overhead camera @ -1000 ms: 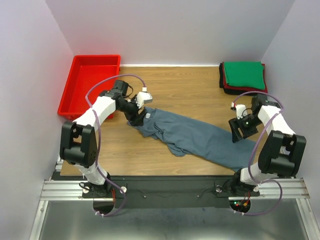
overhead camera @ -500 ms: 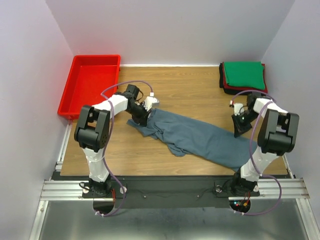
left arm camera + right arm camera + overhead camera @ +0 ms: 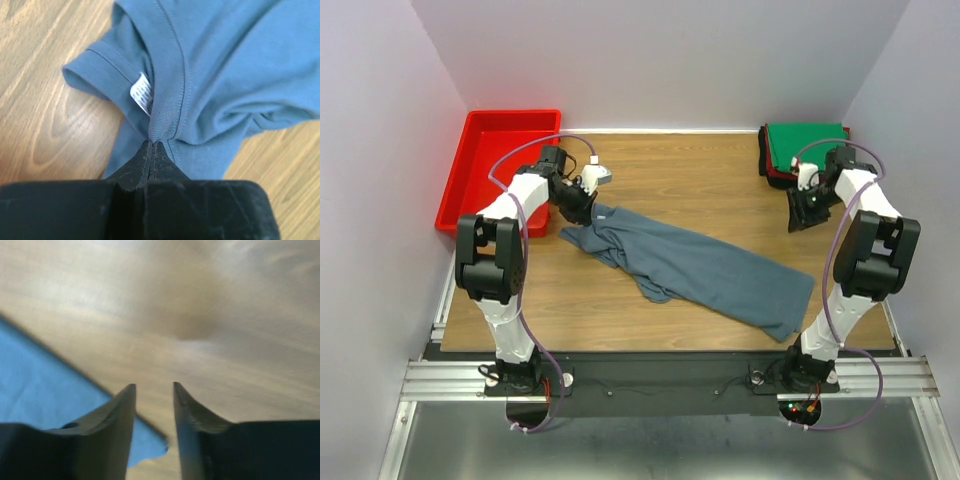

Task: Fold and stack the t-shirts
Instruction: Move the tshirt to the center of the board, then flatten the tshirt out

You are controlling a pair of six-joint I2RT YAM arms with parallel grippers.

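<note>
Top external, A asks: where's the slate blue-grey t-shirt (image 3: 705, 268)?
B: Lying crumpled diag. across the wooden table (image 3: 700, 180), collar end far-left, hem end near-right. Not folded.
A: And the left side?
B: The left gripper (image 3: 580, 205) is at the collar end, near the red tray (image 3: 495, 160). Left wrist cam: tips pressed together on the ribbed neckband (image 3: 167, 100), white label (image 3: 142, 94) just beside.
A: Right?
B: The right gripper (image 3: 800, 218) is over bare wood at far right, just in front of the stack of folded t-shirts (image 3: 807, 150), green on top, red + black edges under it. Right wrist cam is blurred, but the tips stand a narrow gap apart w/ nothing between them. Blue cloth shows lower-left there.
</note>
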